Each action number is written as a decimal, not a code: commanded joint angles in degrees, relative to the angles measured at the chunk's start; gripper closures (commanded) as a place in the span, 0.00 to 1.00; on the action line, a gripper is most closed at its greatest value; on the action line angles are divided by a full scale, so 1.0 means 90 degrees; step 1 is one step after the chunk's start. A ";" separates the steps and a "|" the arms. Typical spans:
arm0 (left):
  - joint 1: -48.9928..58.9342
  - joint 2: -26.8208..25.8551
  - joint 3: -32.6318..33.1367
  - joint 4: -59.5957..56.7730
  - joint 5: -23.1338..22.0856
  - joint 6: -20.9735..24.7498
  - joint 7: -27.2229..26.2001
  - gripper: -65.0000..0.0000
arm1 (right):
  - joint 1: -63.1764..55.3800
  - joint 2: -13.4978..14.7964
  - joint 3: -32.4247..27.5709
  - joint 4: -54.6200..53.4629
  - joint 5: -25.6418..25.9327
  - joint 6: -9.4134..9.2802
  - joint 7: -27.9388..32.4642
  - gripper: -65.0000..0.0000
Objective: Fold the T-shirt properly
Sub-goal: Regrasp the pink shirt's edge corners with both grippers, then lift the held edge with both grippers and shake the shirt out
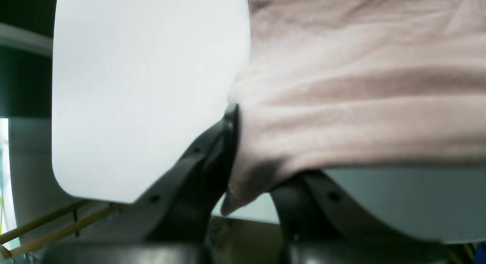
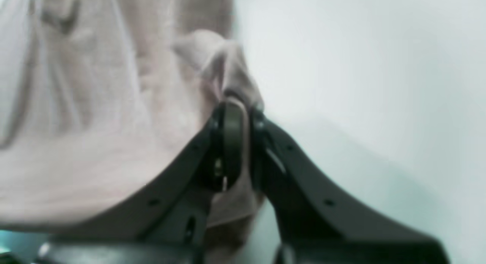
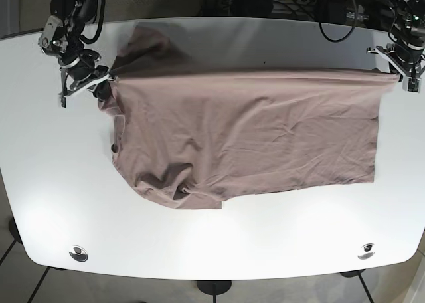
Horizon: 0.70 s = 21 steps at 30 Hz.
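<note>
Spanning most of the white table point(image 3: 40, 203), a dusty-pink T-shirt point(image 3: 246, 143) lies folded along its far edge, which runs taut from left to right between the two arms. Its near edge rests on the tabletop, bunched and wrinkled toward the near left, where one sleeve looks tucked under.

At the far left of the base view, the right gripper point(image 3: 99, 80) pinches a corner of the fold. In the right wrist view its jaws are closed to a narrow slit, with a tuft of cloth squeezed between them and spilling out past the tips.

At the far right, the left gripper point(image 3: 400, 74) holds the opposite corner. In the left wrist view its jaws appear closed on a wad of fabric, though the right-hand finger is largely hidden beneath the cloth.

Judged from its drape and creases, the shirt is light, limp and non-slippery. It will sag wherever unsupported and drag its lower layer along. Corners and hem ends give the best hold, taken as a pair and kept in gentle tension, so the fold line stays straight.
</note>
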 commanded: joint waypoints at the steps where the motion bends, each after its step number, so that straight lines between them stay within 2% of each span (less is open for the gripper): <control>1: -0.0003 -0.0109 -0.0038 0.0123 0.0000 0.0038 -0.0114 1.00 | -0.0157 0.0044 0.0100 0.0130 0.0595 0.0021 0.0063 0.97; 3: -0.0023 -0.0109 0.0109 0.0123 0.0000 0.0087 -0.0114 1.00 | -0.0235 0.0044 0.0110 0.0305 0.0907 -0.0047 0.0054 0.97; 5: -0.0277 -0.0118 0.0343 0.0123 0.0000 0.0087 -0.0104 1.00 | -0.0206 0.0044 0.0081 0.0618 0.0907 -0.0057 0.0054 0.97; 6: -0.0433 -0.0118 0.0422 0.0123 0.0009 0.0097 -0.0095 1.00 | -0.0167 0.0034 0.0061 0.0735 0.0907 -0.0135 0.0054 0.97; 8: -0.0853 -0.0118 0.0715 0.0123 0.0127 0.0146 -0.0085 1.00 | 0.0263 0.0103 -0.0144 0.0764 0.0898 -0.0594 0.0044 0.97; 9: -0.1107 -0.0128 0.0910 0.0123 0.0293 0.0282 -0.0085 1.00 | 0.0429 0.0259 -0.0281 0.0696 0.0898 -0.0770 0.0044 0.97; 12: -0.1898 -0.0128 0.1623 0.0103 0.1006 0.0556 -0.0104 1.00 | 0.1142 0.0425 -0.0779 0.0413 0.0898 -0.1112 0.0054 0.97; 14: -0.2944 -0.0118 0.2277 0.0064 0.1670 0.0575 -0.0085 1.00 | 0.1953 0.0630 -0.1199 -0.0046 0.0898 -0.1356 0.0054 0.97; 17: -0.3920 -0.0118 0.2883 -0.0219 0.2158 0.0575 -0.0075 1.00 | 0.2861 0.0669 -0.1423 -0.0320 0.0898 -0.1571 0.0054 0.97; 19: -0.4672 -0.0118 0.3030 -0.0580 0.2295 0.0575 -0.0075 1.00 | 0.3555 0.0669 -0.1589 -0.0574 0.0898 -0.1698 0.0054 0.97; 21: -0.5659 -0.0167 0.3235 -0.1088 0.2315 0.0575 -0.0065 1.00 | 0.4502 0.0679 -0.1716 -0.0867 0.0907 -0.1737 0.0054 0.97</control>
